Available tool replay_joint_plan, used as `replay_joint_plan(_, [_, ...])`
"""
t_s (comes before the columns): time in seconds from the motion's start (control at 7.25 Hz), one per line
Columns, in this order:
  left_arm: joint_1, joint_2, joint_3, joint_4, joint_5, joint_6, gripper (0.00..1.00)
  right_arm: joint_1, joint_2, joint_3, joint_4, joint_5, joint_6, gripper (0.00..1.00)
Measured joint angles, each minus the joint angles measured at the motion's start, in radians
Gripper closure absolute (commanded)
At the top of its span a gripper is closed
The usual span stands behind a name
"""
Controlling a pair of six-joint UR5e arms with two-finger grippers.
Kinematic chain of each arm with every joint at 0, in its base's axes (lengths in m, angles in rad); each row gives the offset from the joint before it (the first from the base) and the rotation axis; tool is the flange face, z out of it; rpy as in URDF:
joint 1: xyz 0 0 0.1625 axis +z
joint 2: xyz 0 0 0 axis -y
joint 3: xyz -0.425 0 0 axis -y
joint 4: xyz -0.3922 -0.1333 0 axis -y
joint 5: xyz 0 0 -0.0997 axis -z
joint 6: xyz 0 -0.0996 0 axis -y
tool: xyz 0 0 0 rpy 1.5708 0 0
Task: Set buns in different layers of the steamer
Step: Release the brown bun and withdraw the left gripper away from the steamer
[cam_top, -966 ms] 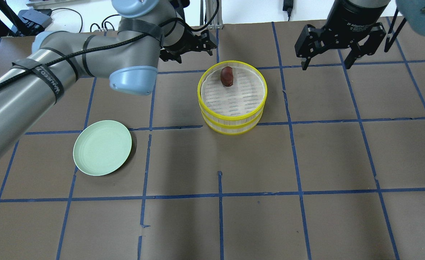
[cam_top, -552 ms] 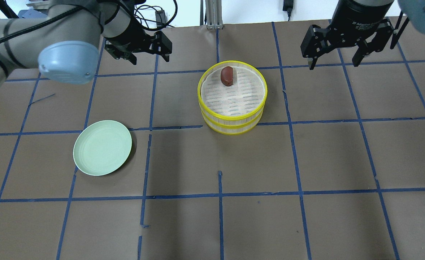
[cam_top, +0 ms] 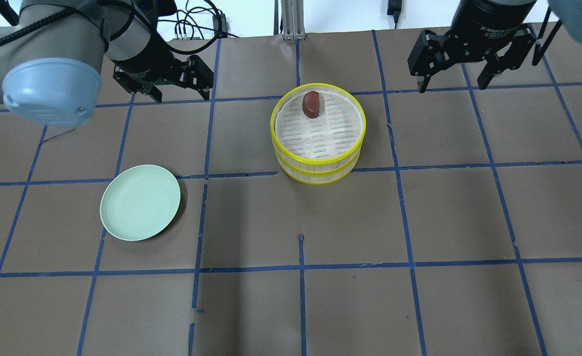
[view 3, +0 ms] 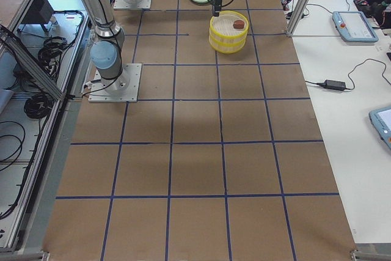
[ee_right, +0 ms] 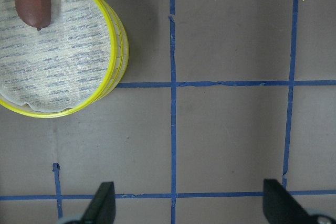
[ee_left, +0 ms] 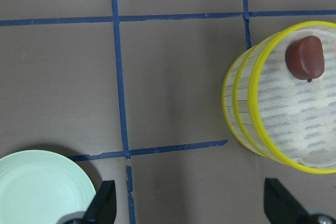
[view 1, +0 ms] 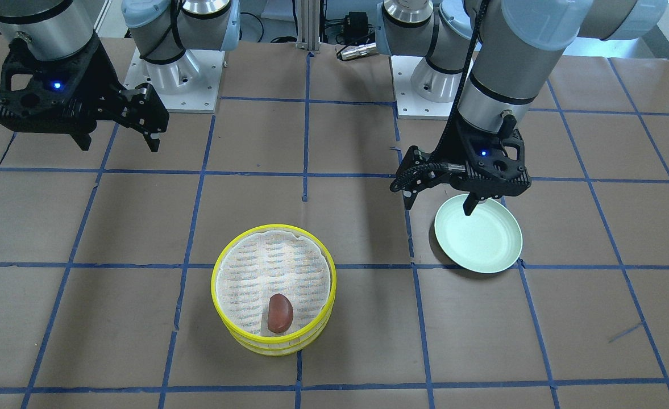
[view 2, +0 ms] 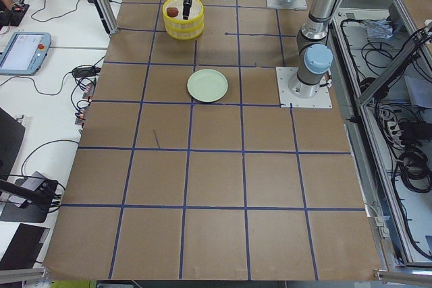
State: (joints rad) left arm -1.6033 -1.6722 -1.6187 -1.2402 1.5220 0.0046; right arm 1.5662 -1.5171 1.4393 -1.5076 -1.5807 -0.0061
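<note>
- Left gripper (cam_top: 182, 94): jaws spread wide, nothing between them, hanging above bare table well apart from the steamer.
- Right gripper (cam_top: 454, 85): likewise wide open and empty, off to the stack's other side.
- Dark bun (cam_top: 312, 104): lies on the mesh liner of the upper tray (cam_top: 319, 160), close against the rim farthest from the robot.
- Lower tray (cam_top: 320, 176): sits directly beneath, the two stacked flush. Its interior is hidden.
- White bun: not visible in any view. Whether it lies in the lower layer cannot be confirmed.
- Green plate (cam_top: 140, 202): bare, on the left arm's side.
- Handling assessment, bun: likely light and soft, easily dented. Take it across its narrow width with gentle closure. The nearby rim leaves little finger room on that side.
- Handling assessment, trays: probably light and thin-walled. A pinch over the yellow rim seems best, keeping clear of the loose liner.
</note>
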Motion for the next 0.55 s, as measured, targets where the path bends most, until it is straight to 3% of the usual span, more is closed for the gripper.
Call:
replay_joint_plan(0.28, [-0.014, 0.013, -0.018, -0.022, 0.093, -0.002, 0.0, 0.0, 0.0, 0.0, 0.001, 0.0, -0.001, 0.0])
replay_joint_plan(0.55, [-0.031, 0.02, -0.03, -0.027, 0.094, 0.025, 0.0, 0.0, 0.001, 0.001, 0.0, -0.002, 0.0, 0.0])
